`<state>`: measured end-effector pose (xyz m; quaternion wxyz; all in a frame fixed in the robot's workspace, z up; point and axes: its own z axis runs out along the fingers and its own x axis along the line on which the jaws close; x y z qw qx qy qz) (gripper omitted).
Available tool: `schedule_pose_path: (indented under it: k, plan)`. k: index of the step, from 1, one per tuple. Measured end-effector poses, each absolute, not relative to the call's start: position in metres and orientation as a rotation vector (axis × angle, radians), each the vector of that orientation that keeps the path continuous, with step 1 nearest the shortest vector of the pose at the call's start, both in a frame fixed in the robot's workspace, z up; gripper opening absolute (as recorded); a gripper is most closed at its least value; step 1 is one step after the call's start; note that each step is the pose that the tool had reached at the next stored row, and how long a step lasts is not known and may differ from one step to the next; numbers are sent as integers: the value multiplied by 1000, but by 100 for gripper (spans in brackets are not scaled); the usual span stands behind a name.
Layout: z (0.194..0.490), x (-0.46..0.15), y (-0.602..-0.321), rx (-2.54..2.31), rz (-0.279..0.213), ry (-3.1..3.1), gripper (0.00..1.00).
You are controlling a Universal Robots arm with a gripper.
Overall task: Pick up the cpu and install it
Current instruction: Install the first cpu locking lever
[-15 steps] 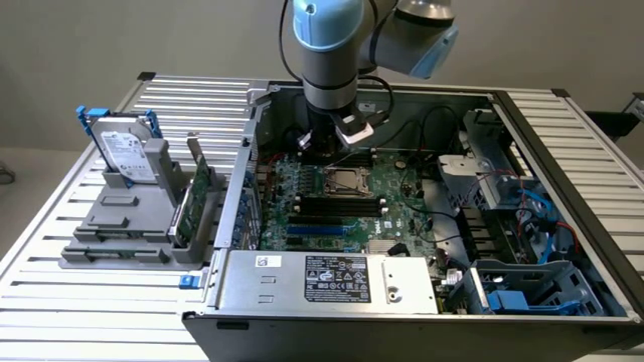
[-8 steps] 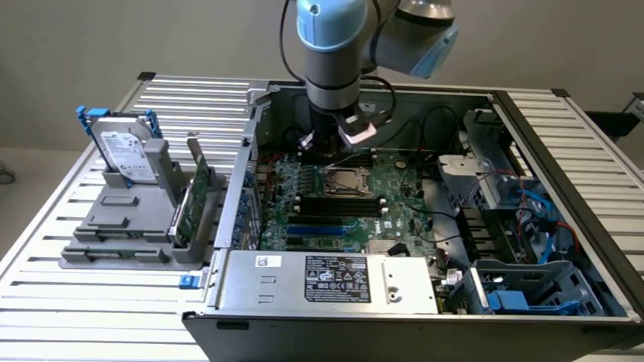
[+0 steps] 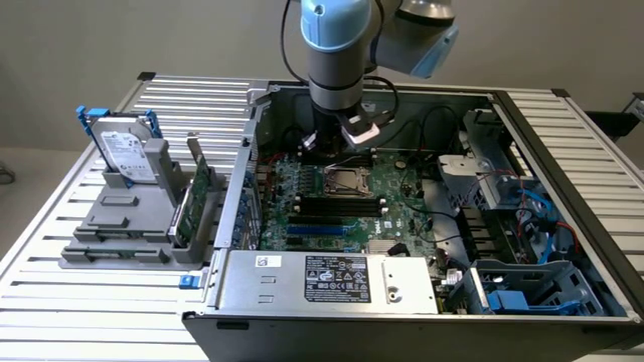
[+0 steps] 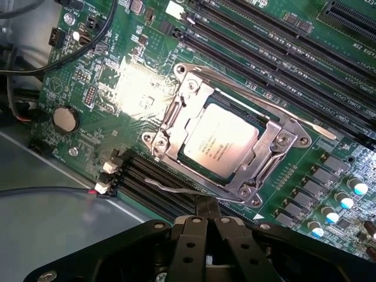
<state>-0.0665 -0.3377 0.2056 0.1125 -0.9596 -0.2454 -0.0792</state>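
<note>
Lying flat in the socket near the middle of the motherboard, the cpu is sitting inside the open computer case. It is well apart from the hard drive, which is standing in the rack on the exterior view's left. The metal frame is resting down around the chip's edges, and two thin wire levers are running alongside it. I cannot tell whether they are latched.

The gripper is hanging just above the socket. Its two black fingers are pressing together with nothing between them, and they are not touching the chip.

Judging by its look, the chip is probably handling as a light, stiff plate. Its smooth lid is likely giving little friction, and the contact side underneath is likely delicate. Two opposite edges would be the sensible place to take hold, keeping it level. As things are lying now, the frame is covering those edges.

The chip is showing a small, square, silvery-white top with faint dark printed lettering. A thin rim is peeking out beneath the frame's window.
</note>
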Motion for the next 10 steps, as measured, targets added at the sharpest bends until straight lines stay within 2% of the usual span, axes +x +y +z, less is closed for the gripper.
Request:
schedule_pose_path:
  k: [10]
  plan:
    - [204, -62, -338, -2820, -229, -731, 11]
